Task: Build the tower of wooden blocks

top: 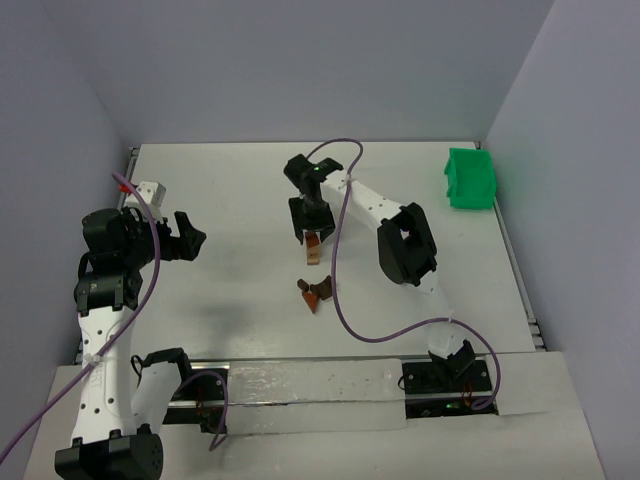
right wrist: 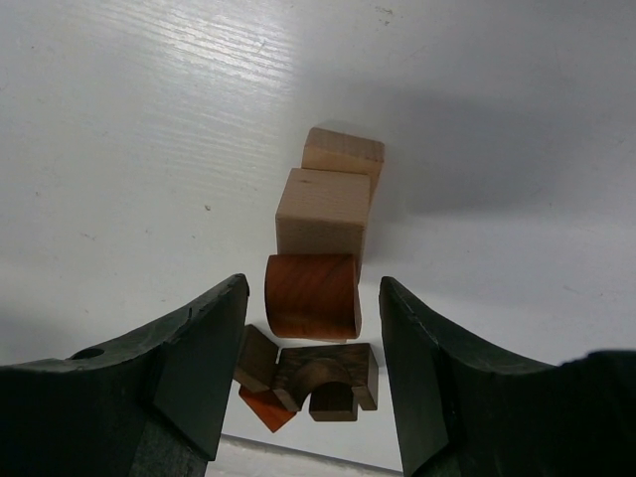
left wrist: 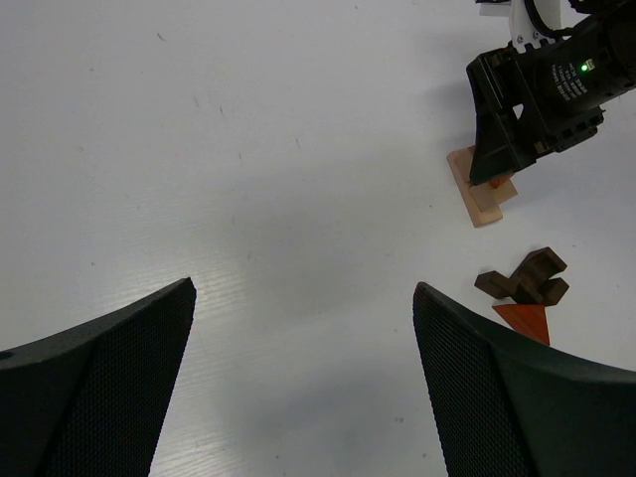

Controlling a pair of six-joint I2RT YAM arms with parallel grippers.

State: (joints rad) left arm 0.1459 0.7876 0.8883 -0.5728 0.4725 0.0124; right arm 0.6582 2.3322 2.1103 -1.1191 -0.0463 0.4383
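The wood block tower (top: pixel 312 252) stands mid-table: two light tan blocks (right wrist: pixel 323 209) with a reddish-brown rounded block (right wrist: pixel 311 296) on top. My right gripper (top: pixel 311 234) hangs right over it. In the right wrist view the right gripper (right wrist: pixel 313 288) is open, one finger on each side of the reddish-brown block with a small gap on both sides. Loose wood blocks lie just in front of the tower: a dark brown arch (right wrist: pixel 328 373), another dark piece (right wrist: pixel 256 360) and an orange-red wedge (right wrist: pixel 266 409). My left gripper (top: pixel 192 240) is wide open over bare table, well left of the tower (left wrist: pixel 483 197).
A green bin (top: pixel 469 178) sits at the table's far right corner. The right arm's purple cable (top: pixel 340 290) loops over the table just right of the loose blocks (top: pixel 314 292). The table's side walls stand close on the left and right.
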